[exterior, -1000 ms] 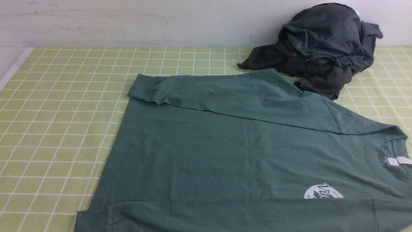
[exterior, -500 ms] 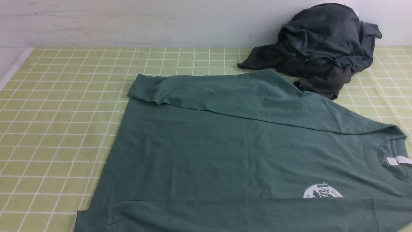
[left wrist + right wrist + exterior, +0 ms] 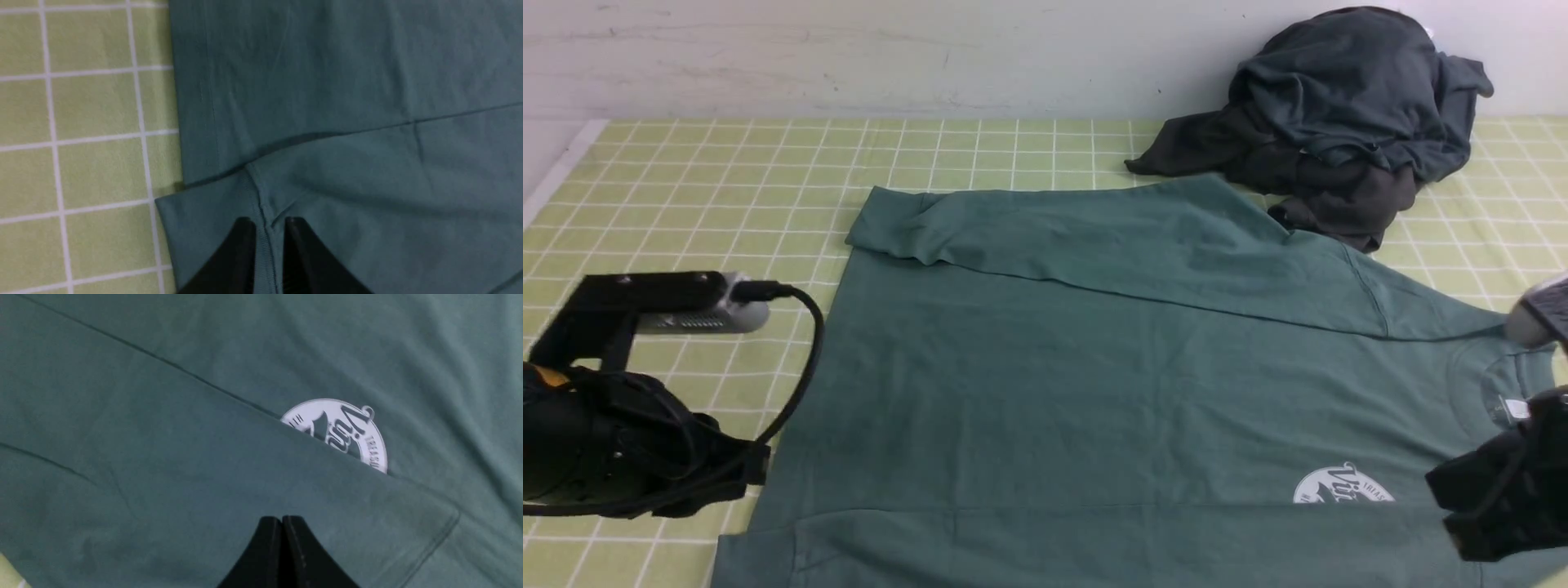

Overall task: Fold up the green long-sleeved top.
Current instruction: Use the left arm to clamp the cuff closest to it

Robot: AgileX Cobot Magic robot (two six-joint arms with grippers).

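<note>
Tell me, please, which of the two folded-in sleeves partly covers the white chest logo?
The near sleeve, along the robot's side: its edge cuts across the logo. The far sleeve lies towards the dark clothes heap, clear of the logo.

Black left arm (image 3: pixel 596 453), silver wrist camera (image 3: pixel 707 314), looping black cable (image 3: pixel 810 359), tapered matte-black fingers (image 3: pixel 241 255)

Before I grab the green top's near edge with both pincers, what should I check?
1. Green top lies flat, sleeves folded in: ok.
2. Left pincer over the near cuff, jaws slightly apart: ok.
3. Right pincer open for a grasp: not ok, shut.
4. Dark clothes heap clear of the top's far shoulder: not ok, touching.
5. Pincers touching fabric yet: no.
</note>
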